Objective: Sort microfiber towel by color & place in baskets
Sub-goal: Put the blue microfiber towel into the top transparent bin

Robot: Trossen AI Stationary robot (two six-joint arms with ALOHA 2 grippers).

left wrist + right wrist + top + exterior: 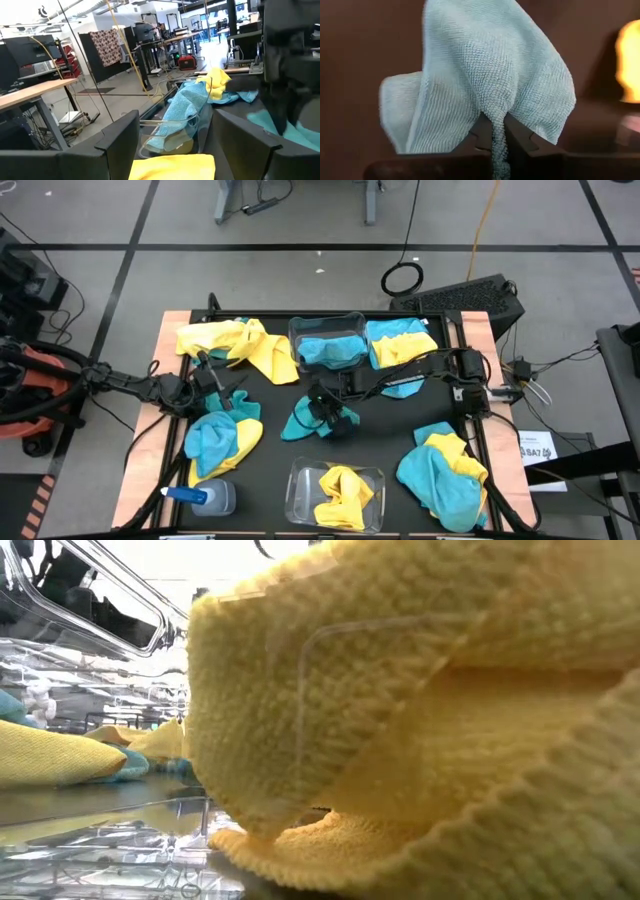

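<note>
My right gripper [325,408] is over the middle of the black mat, shut on a turquoise towel [305,422]. My left gripper [222,377] is open on the table's left, just near-side of a yellow towel [240,345] that lies at the far left. The far basket [327,330] has turquoise towels in it. The near basket [300,480] has a yellow towel [342,495], which fills the low view [420,720]. Mixed yellow and turquoise piles lie at the left [222,438], near right [445,470] and far right [400,345]. My right gripper [493,127] pinches a gathered fold of the turquoise towel [495,112] between its two fingers, coming from above and slanting from the table's right. The cloth bunches and fans out past the fingertips. Whether it is clear of the mat, I cannot tell.
A clear spray bottle with a blue cap [205,497] lies at the near left corner. The mat has raised wooden borders at left [150,430] and right [495,430]. Bare mat shows between the near basket and the held towel.
</note>
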